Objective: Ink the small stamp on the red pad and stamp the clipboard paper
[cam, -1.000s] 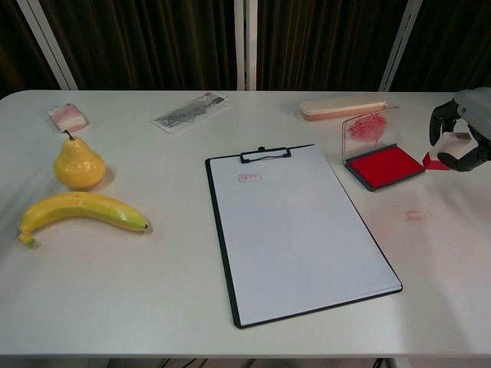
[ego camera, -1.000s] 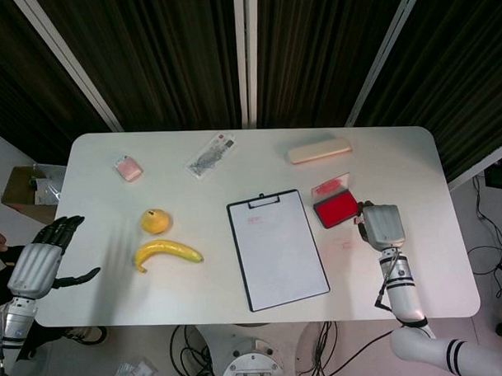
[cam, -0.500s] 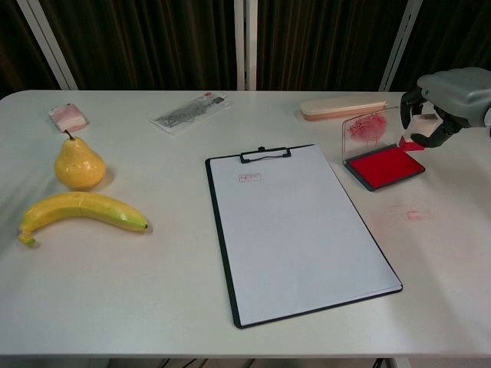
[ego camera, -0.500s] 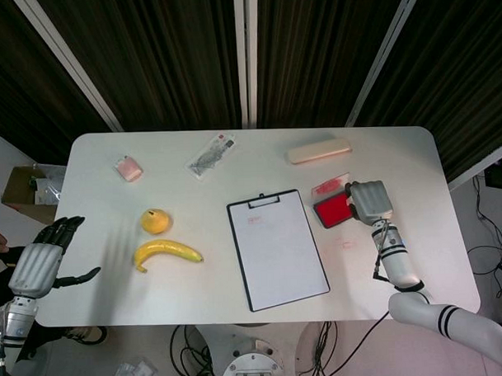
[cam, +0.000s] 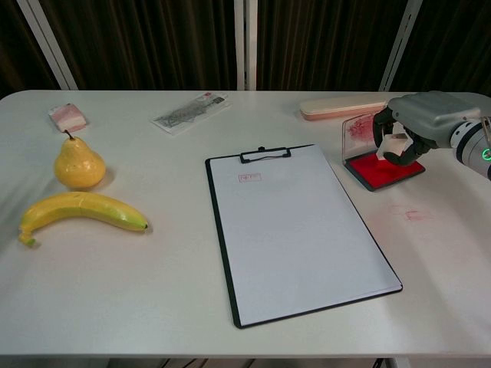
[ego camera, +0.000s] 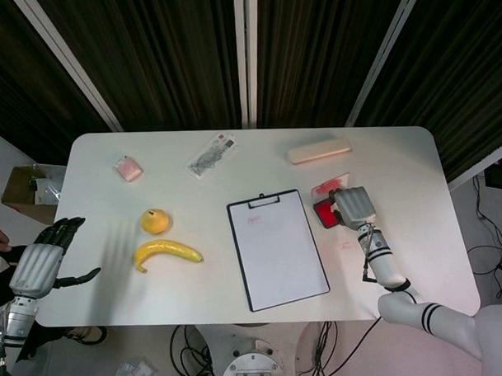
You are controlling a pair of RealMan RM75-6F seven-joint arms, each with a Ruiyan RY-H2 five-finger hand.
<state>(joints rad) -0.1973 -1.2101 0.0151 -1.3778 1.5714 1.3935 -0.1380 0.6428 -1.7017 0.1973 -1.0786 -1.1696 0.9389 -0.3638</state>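
- The white counter (ego camera: 415, 157) carries everything in sight and runs in front of dark vertical panels.
- A black clipboard (cam: 224, 253) lies near the middle of the counter. Its white paper (cam: 295, 230) shows one small faint red mark near the top left corner, just below the clip.
- The right robot hand (cam: 406, 130) hangs over the red ink pad (cam: 383, 169), its fingers curled round a small stamp (cam: 397, 143). The pale body of the stamp shows between the fingers in the chest view. I cannot tell whether the stamp touches the pad. In the head view the same hand (ego camera: 353, 207) covers most of the pad (ego camera: 322, 213).
- The pad's clear lid (cam: 357, 130) stands upright at its far edge, smeared with red.
- The left robot hand (ego camera: 45, 257) is off the counter's left edge with its fingers spread, holding nothing.
- A banana (cam: 80, 211) lies on the left part of the counter, with a yellow pear (cam: 78, 165) standing just behind it.
- A long beige case (cam: 337, 109) lies at the far side, behind the ink pad.
- A flat clear packet (cam: 189, 112) with print on it lies at the far side, left of centre.
- A small pink and white wrapped item (cam: 67, 116) sits near the far left corner.
- Faint red smudges (cam: 414, 215) mark the bare counter in front of the ink pad.
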